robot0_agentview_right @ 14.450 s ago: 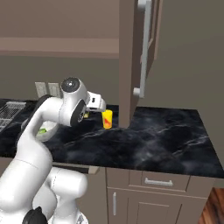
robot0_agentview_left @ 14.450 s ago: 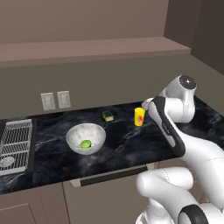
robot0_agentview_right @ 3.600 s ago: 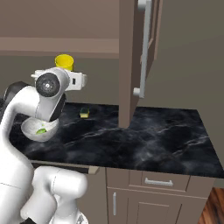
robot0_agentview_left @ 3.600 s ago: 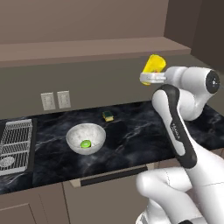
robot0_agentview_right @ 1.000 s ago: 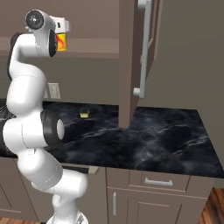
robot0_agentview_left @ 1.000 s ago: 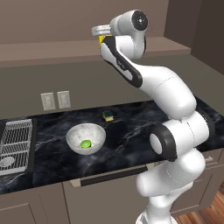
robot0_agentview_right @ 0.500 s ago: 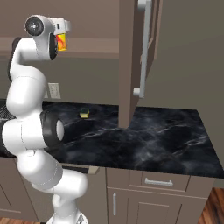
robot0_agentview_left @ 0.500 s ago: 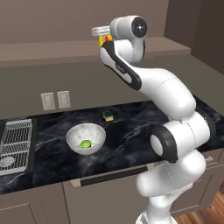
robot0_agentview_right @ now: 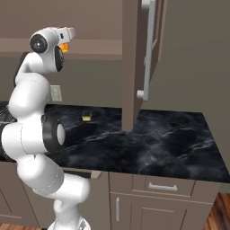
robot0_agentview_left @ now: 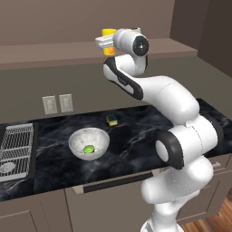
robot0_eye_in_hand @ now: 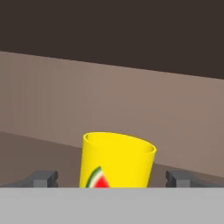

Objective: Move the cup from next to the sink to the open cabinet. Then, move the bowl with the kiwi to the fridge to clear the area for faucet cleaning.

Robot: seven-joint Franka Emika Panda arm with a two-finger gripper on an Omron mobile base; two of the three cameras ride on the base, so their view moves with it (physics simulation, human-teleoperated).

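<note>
The small yellow cup (robot0_eye_in_hand: 116,159), with a red watermelon mark, stands upright on the brown shelf board (robot0_agentview_left: 54,50) of the open cabinet. My gripper (robot0_eye_in_hand: 113,180) is open around it, and there is a gap between each fingertip (robot0_eye_in_hand: 43,178) and the cup's sides. In the left base view the cup (robot0_agentview_left: 108,32) sits just beyond the raised gripper (robot0_agentview_left: 104,41). Down on the black counter, the marble bowl (robot0_agentview_left: 89,141) holds the green kiwi (robot0_agentview_left: 89,148). The sink (robot0_agentview_left: 9,158) lies at the far left under a wire rack.
A yellow-and-green sponge (robot0_agentview_left: 112,119) lies on the counter behind the bowl. The open cabinet door (robot0_agentview_right: 139,58), with a long handle, hangs to the right of my arm. Two wall outlets (robot0_agentview_left: 57,103) sit on the backsplash.
The jaws have opened off the cup, which stays standing on the shelf. My wrist has dropped a little.
</note>
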